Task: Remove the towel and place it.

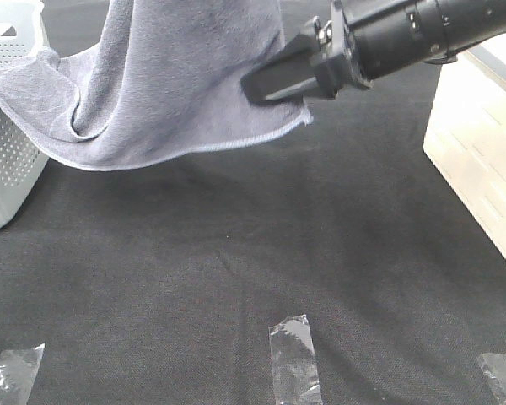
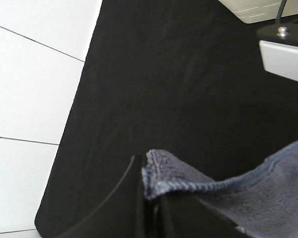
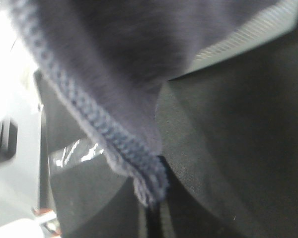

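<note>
The greyish-lavender towel (image 1: 177, 76) hangs above the black cloth, with its left end in the air in front of a white basket. My right gripper (image 1: 255, 88) reaches in from the upper right and is shut on the towel's right edge near the lower corner. The right wrist view shows the hemmed edge of the towel (image 3: 114, 59) pinched where the right gripper's (image 3: 151, 201) fingers meet. In the left wrist view a corner of the towel (image 2: 238, 193) is clamped in my left gripper (image 2: 148, 198), which is shut. The left gripper is out of sight in the exterior high view.
A white perforated basket (image 1: 8, 152) stands at the left edge and a cream slatted crate (image 1: 481, 143) at the right. Three clear tape strips (image 1: 293, 359) lie along the front of the black table cloth (image 1: 236, 253). White floor tiles (image 2: 30, 89) lie beyond the cloth's edge.
</note>
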You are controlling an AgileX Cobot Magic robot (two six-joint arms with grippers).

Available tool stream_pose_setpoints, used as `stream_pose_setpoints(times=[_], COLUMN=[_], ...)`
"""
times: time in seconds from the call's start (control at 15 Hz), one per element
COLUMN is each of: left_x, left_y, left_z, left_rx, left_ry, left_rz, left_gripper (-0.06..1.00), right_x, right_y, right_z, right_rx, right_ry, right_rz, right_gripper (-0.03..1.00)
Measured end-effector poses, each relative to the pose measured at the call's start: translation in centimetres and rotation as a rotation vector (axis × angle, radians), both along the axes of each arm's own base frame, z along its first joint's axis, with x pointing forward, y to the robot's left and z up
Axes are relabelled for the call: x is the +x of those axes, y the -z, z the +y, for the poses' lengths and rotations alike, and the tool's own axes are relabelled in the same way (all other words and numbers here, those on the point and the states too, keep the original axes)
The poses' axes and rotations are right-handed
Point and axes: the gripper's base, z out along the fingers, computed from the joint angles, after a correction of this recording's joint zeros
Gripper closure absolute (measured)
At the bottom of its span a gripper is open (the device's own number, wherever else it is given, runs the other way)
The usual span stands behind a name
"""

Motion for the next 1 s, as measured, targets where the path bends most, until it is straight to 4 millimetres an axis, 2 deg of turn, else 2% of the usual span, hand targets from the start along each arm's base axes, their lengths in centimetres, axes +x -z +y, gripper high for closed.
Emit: stream_pose_setpoints(times=[0.13,0.27,0.4,0.47,0.53,0.6,0.73,0.87,1.0], left_x=[0.0,0.2,0.5,0.7,0.7,1.1,1.9,2.8,3.6], left_y=[0.0,-0.4,-1.0,-1.6,-1.9,-2.6,-3.2,-2.7,-2.3], left_z=[0.0,-0.1,-0.3,-0.5,-0.5,-0.6,-0.7,-1.0,-1.3], left_rx=[-0.008,-0.047,-0.092,-0.134,-0.154,-0.205,-0.229,-0.19,-0.186], left_ry=[-0.004,-0.015,-0.013,-0.012,-0.013,-0.032,-0.075,-0.113,-0.12], left_rz=[0.002,-0.029,-0.092,-0.151,-0.176,-0.252,-0.361,-0.407,-0.42], left_gripper=[0.94,0.94,0.94,0.94,0.94,0.94,0.94,0.94,0.94], right_x=[0.3,0.9,1.4,1.8,2.0,2.9,4.5,5.5,6.1], right_y=[-1.6,-4.5,-8.7,-11.7,-12.3,-14.8,-16.7,-18.7,-19.4], right_z=[-0.4,-1.1,-2.1,-2.9,-3.2,-3.5,-3.7,-4.3,-4.8], right_rx=[-0.04,-0.144,-0.243,-0.308,-0.333,-0.362,-0.379,-0.401,-0.435], right_ry=[0.1,0.195,0.323,0.405,0.428,0.482,0.543,0.615,0.662], right_rz=[0.065,0.117,0.111,0.085,0.082,0.015,-0.074,-0.176,-0.24], right_gripper=[0.95,0.95,0.95,0.95,0.95,0.95,0.95,0.95,0.95])
